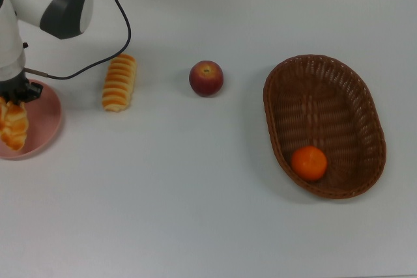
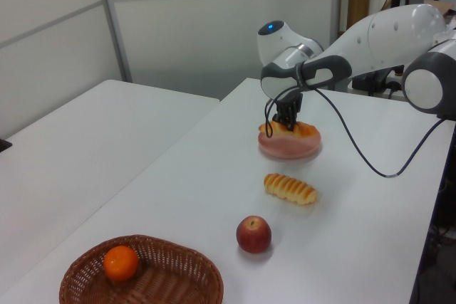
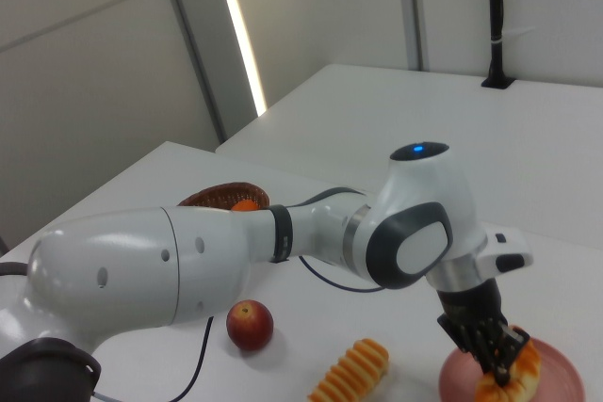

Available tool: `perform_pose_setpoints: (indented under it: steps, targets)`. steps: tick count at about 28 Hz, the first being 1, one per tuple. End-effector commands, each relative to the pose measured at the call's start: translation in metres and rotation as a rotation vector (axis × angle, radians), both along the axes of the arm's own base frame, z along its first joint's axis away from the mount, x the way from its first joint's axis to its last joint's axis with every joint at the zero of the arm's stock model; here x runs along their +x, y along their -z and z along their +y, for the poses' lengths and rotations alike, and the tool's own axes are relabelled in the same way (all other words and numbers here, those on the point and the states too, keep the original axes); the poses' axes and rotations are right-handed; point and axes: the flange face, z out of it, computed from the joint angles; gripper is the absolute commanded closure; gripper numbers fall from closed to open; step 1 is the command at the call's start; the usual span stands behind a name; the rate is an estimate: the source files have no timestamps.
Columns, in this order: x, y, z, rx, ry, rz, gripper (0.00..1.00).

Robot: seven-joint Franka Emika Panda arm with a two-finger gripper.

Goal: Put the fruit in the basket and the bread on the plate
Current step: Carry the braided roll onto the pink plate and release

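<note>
**Braided roll arrives at the plate**

The braided roll (image 1: pixel 14 129) sits over the pink plate (image 1: pixel 49 125), clenched in the gripper (image 2: pixel 286 120) so it can be set down inside the rim. The ridged roll (image 1: pixel 119 82) and apple (image 1: pixel 206 77) wait on the table (image 1: pixel 195 213); the mandarin (image 1: pixel 309 163) lies in the basket (image 1: pixel 365 109).

White tables (image 2: pixel 85 147) before pale panelled walls (image 2: pixel 214 19)

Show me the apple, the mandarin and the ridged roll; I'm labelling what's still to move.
apple (image 1: pixel 206 78), top view, middle of its red skin, just below the stem dimple.
mandarin (image 1: pixel 309 163), top view, centre of the orange skin, inside the basket.
ridged roll (image 1: pixel 119 83), top view, middle ridge of its top.
</note>
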Motion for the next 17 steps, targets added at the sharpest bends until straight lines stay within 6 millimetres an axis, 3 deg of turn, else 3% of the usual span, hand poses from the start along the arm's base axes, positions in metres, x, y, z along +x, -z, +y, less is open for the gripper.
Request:
perform_pose_setpoints:
  steps: [1,8,12,14,16,17]
  targets:
    - [-0.004,-0.003,0.004,-0.015,-0.032,0.01,0.0]
    - [-0.005,-0.011,0.0,-0.009,-0.017,-0.005,0.0]
    - [-0.001,-0.019,0.014,0.015,-0.02,-0.014,0.0]
    - [0.003,-0.023,0.031,0.039,-0.033,-0.017,0.0]
    - [0.015,-0.03,0.065,0.056,-0.078,-0.029,0.0]
    - [0.02,-0.03,0.091,0.067,-0.111,-0.016,0.0]
